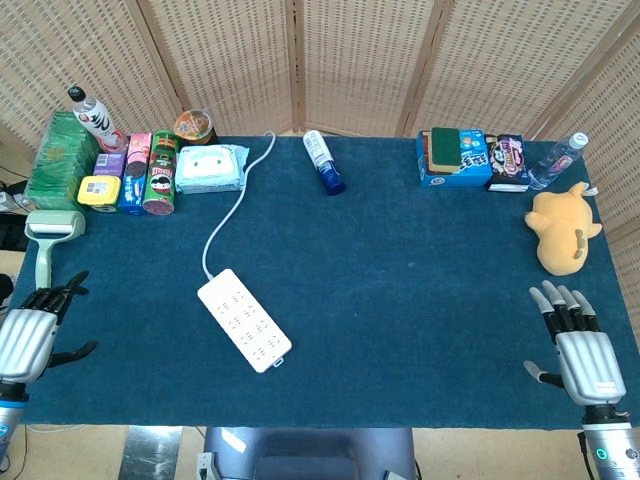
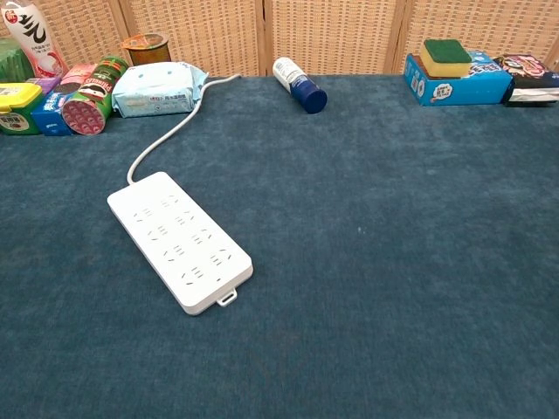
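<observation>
Both hands are empty with fingers spread, left hand (image 1: 28, 338) at the near left edge just below the lint roller (image 1: 48, 240), right hand (image 1: 578, 345) near right, so a sloppy reach probably knocks the roller off the table edge.

Left hand (image 1: 28, 338): ribbed silver-grey back plate, black fingers (image 1: 60, 293), black thumb. Right hand (image 1: 578, 350): same ribbed silver-grey back, black fingers with light grey tips, small red marking near wrist. Grey cylindrical wrist below, green indicator ring.
</observation>
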Tool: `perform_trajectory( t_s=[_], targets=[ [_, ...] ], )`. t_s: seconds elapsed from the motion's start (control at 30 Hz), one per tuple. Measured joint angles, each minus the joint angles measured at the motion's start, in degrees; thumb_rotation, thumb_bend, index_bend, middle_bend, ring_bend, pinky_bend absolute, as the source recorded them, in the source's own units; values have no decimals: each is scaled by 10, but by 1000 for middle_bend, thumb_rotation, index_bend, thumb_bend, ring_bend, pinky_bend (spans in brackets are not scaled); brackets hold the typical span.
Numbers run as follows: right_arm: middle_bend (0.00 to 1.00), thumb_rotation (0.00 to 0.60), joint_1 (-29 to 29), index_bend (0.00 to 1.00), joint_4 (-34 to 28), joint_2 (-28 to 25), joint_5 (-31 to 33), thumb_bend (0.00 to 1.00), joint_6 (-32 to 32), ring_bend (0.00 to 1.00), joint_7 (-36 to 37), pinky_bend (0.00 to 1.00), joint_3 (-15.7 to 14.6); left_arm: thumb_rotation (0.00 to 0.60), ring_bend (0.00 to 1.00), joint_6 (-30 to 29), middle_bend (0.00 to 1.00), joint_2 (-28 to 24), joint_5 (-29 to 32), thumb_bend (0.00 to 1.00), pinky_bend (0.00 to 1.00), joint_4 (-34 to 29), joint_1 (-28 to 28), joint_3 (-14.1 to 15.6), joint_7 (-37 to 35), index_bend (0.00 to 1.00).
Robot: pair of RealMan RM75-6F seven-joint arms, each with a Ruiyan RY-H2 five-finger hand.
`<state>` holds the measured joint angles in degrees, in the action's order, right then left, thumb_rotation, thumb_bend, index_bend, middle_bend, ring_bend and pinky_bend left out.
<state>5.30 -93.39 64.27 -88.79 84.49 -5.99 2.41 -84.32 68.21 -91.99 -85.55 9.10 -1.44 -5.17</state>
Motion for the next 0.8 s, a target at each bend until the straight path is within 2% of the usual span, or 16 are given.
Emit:
perform_trajectory(
  t_s=[0.1, 0.17, 0.27, 0.37, 0.5, 0.6, 0.8],
  targets=[
    [21, 600, -1, 0, 0, -2, -5, 0, 3, 29, 6, 0, -1, 600, 1000, 21, 1000, 12, 1, 412, 1000, 5, 12, 0, -11, 0],
    [21, 600, -1, 0, 0, -4, -11, 0, 4, 28, 12, 0, -3, 600, 1000, 41, 1000, 14, 4, 566, 1000, 1, 21, 1, -19, 0],
    [21, 600, -1, 0, 0, -7, -14, 0, 5, 29, 23, 0, -4, 600, 1000, 76, 1000, 17, 13, 721, 1000, -14, 38, -1, -18, 0],
    [20, 600, -1, 0, 1, -9, -14, 0, 6, 29, 31, 0, -4, 600, 1000, 105, 1000, 19, 30, 770, 1000, -39, 52, -4, 0, 2],
    [21, 600, -1, 0, 0, -12, -12, 0, 6, 29, 39, 0, -3, 600, 1000, 138, 1000, 21, 60, 777, 1000, -67, 70, -11, 39, 43],
    [20, 600, 0, 0, 0, -13, -11, 0, 2, 29, 41, 0, -4, 600, 1000, 169, 1000, 23, 83, 780, 1000, -86, 84, -16, 61, 103],
    [21, 600, 2, 0, -1, -13, -8, 0, -6, 26, 40, 0, -5, 600, 1000, 214, 1000, 29, 138, 785, 1000, -117, 114, -28, 127, 286]
  ],
)
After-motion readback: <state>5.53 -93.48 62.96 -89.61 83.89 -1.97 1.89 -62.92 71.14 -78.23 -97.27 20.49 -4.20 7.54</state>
